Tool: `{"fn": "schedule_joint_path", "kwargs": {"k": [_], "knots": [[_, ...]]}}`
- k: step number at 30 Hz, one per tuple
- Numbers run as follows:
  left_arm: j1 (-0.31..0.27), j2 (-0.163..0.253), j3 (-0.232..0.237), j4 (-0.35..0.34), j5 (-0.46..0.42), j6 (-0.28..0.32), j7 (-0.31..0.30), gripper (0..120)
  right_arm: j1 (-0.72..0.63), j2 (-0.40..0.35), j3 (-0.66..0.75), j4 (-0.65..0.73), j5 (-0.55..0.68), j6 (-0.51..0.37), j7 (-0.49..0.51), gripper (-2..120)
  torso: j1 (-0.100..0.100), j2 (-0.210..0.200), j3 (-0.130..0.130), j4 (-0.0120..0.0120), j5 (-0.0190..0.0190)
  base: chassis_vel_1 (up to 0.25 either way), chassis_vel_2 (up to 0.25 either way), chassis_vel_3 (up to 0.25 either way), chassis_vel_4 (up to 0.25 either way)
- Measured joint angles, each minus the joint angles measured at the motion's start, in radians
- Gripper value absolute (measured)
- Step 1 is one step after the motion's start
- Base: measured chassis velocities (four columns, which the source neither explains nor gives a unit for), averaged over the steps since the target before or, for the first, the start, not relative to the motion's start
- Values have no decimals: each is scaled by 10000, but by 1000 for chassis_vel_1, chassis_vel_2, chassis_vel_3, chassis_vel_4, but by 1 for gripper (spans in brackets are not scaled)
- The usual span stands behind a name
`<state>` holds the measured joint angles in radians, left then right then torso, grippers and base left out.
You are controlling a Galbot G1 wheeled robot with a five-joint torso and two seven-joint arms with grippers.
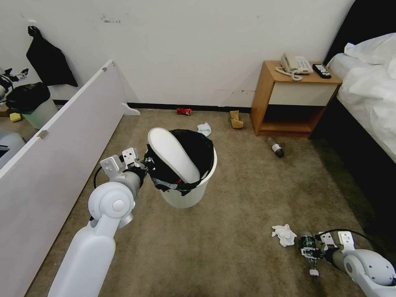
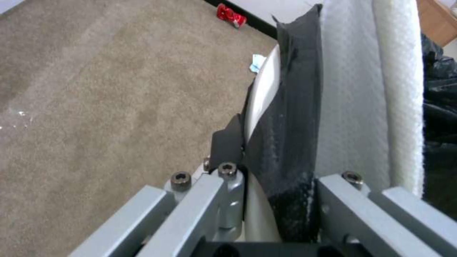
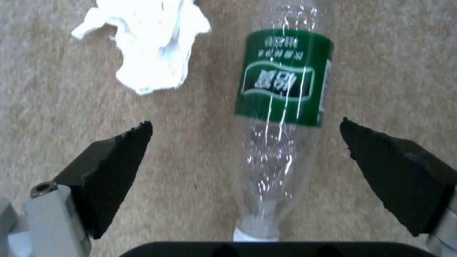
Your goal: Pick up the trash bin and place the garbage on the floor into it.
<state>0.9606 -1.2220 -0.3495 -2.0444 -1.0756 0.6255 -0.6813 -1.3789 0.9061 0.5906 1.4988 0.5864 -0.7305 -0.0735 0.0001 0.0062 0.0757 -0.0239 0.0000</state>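
The trash bin is white with a black bag over its rim and is held upright above the carpet. A white slipper leans inside it. My left gripper is shut on the bin's near-left rim, pinching rim and bag. Low on the right, my right gripper is open and straddles a clear plastic bottle with a green label lying on the floor. A crumpled tissue lies just beside it. By the far wall lie a red can, tan paper, another tissue and a brown bottle.
A white panel runs along the left. A wooden nightstand with a phone stands at the back right, and a bed fills the right edge. Another black-bagged bucket sits beyond the panel.
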Motion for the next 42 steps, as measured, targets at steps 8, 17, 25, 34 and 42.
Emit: {"fn": "schedule_joint_path", "kwargs": {"k": [8, 17, 25, 34, 42], "knots": [[10, -40, 22, 80, 45, 0, 10, 4, 719, 277, -261, -815, -225, 399, -236, 100, 0, 0, 0, 0, 0, 0, 0, 0, 0], [2, -42, 27, 157, 70, -8, 40, 4, 1498, 642, -418, -1828, -707, 870, -520, 100, 0, 0, 1, 0, -1, 0, 0, 0, 0], [-111, -73, 51, 298, 78, -22, 81, 4, 1963, 931, -493, -2503, -951, 1113, -662, 100, 0, 0, 0, 0, 0, 0, 0, 0, 0], [-185, -106, 96, 423, 144, -50, 195, 4, 1959, 1019, -410, -2737, -1206, 1210, -898, 80, 0, 0, 0, -1, 0, 0, 0, 0, 0], [-184, -141, 116, 455, 184, -61, 204, 4, 1952, 1002, -345, -2813, -1327, 1246, -1063, 53, 0, 0, 0, 0, -1, 0, 0, 0, 0]]}}
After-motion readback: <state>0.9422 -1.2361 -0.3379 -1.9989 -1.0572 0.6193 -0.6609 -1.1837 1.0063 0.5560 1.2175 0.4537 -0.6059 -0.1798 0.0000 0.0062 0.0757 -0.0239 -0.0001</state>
